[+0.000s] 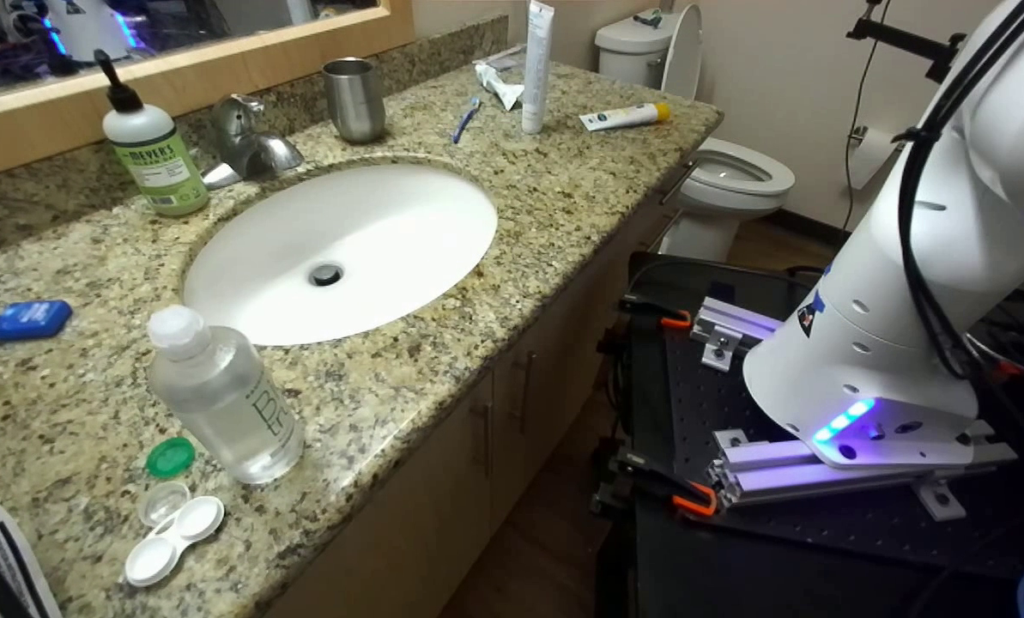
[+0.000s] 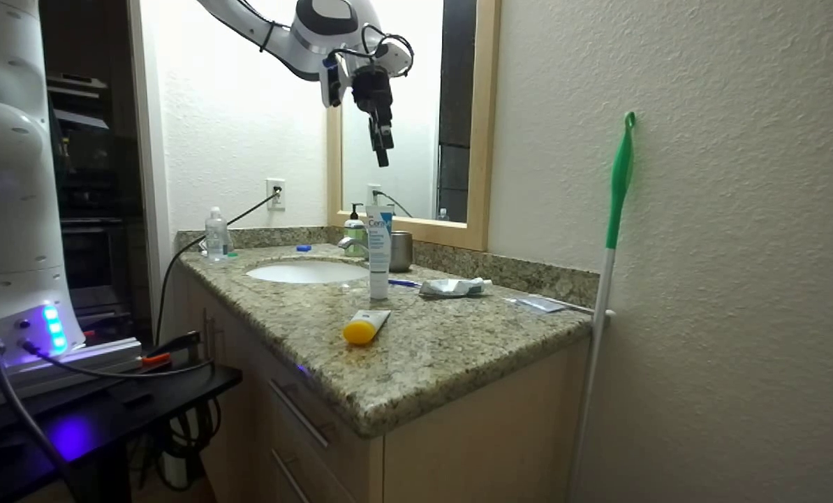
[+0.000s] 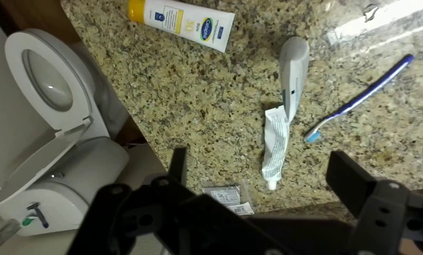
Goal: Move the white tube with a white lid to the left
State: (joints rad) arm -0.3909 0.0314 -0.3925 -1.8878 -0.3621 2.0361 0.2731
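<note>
The white tube (image 1: 539,64) stands upright on its white lid (image 1: 532,120) on the granite counter, beyond the sink. In an exterior view its printed front faces the camera, with the tube (image 2: 380,244) above the lid (image 2: 378,288). In the wrist view I see the tube (image 3: 295,81) from above, with the rounded lid end (image 3: 295,49) farther off. My gripper (image 2: 382,159) hangs high above the counter, well apart from the tube. In the wrist view the gripper (image 3: 257,163) is open and empty, its fingers wide apart.
A crumpled toothpaste tube (image 3: 276,145) lies close beside the white tube. A blue toothbrush (image 3: 360,97), a yellow-capped tube (image 3: 188,23) and a small plastic packet (image 3: 229,196) lie nearby. A steel cup (image 1: 355,99), faucet (image 1: 250,142) and sink (image 1: 417,202) are beside them.
</note>
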